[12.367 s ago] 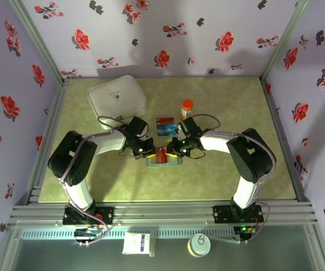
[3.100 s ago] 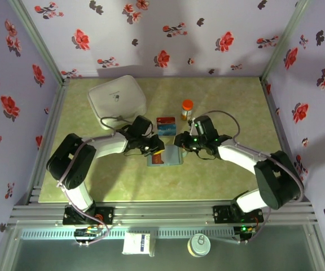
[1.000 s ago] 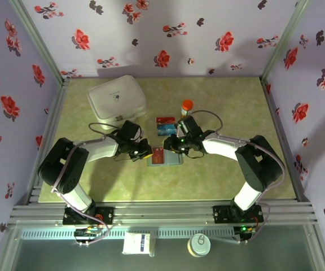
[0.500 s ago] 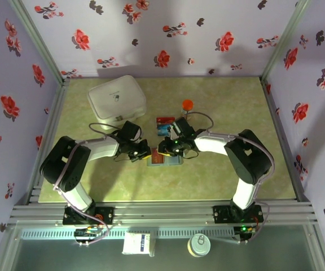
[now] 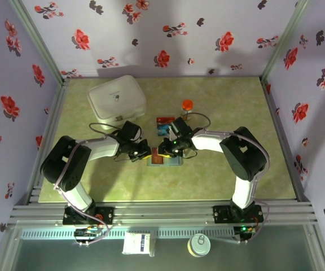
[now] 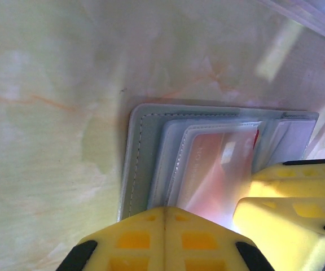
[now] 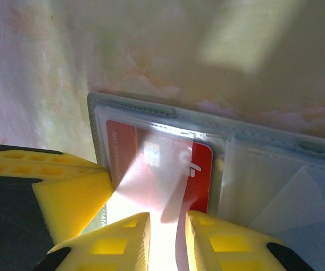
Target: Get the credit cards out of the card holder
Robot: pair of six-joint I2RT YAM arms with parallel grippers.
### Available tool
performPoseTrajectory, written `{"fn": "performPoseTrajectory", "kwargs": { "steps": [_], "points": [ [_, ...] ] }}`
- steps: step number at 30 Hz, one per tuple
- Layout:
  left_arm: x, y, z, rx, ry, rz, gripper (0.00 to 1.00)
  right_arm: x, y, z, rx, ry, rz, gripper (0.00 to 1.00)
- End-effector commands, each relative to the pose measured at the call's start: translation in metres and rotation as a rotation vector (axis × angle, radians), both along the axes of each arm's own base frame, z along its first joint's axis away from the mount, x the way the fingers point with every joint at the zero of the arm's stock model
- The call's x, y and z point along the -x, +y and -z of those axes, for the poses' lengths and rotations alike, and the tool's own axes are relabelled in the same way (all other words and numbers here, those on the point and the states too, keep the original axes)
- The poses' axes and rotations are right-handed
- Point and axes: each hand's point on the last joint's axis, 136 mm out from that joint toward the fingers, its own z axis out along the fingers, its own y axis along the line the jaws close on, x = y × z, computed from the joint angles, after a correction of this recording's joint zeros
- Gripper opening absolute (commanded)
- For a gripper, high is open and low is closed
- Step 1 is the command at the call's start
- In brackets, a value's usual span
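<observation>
The top view is bright and sharp, with soft shadows on the back wall. Both wrist views are blurry up close, and white glare shines on the red card (image 7: 151, 164).

The green marbled table (image 5: 219, 169) carries a white case (image 5: 117, 97), an orange-capped bottle (image 5: 187, 105), loose cards (image 5: 163, 124) and the card holder (image 5: 165, 161).

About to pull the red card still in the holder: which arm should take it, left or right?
Right, probably. The right gripper straddles the free edge of the red card, fingers slightly apart. The left gripper looks shut, pinning the card holder edge, so it is better kept as the anchor.
</observation>
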Motion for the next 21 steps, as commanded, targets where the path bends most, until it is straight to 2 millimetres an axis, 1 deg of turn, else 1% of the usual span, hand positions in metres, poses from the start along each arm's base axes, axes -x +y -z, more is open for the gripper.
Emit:
{"fn": "performPoseTrajectory", "kwargs": {
  "steps": [1,4,7,9,11,13,15,21],
  "points": [
    [0.007,0.011,0.018,-0.055,0.042,0.006,0.01,0.006,0.008,0.004,-0.02,0.021,-0.035,0.22],
    [0.007,0.011,0.018,-0.054,0.041,0.006,0.01,0.006,0.011,0.003,-0.035,0.021,-0.033,0.2],
    [0.008,0.011,0.017,-0.054,0.042,0.006,0.01,0.006,0.006,0.007,-0.009,0.023,-0.028,0.21],
    [0.008,0.011,0.018,-0.055,0.043,0.007,0.01,0.007,0.0,0.011,0.032,0.023,-0.025,0.22],
    [0.008,0.011,0.018,-0.054,0.043,0.005,0.01,0.009,-0.01,0.015,0.098,0.024,-0.023,0.23],
    [0.008,0.011,0.017,-0.054,0.041,0.005,0.01,0.008,-0.018,0.015,0.148,0.006,-0.024,0.23],
    [0.007,0.011,0.017,-0.052,0.04,0.006,0.01,0.007,-0.022,0.012,0.171,-0.011,-0.026,0.24],
    [0.007,0.01,0.012,-0.046,0.034,0.006,0.01,0.006,-0.014,0.002,0.122,-0.03,-0.04,0.24]
  ]
}}
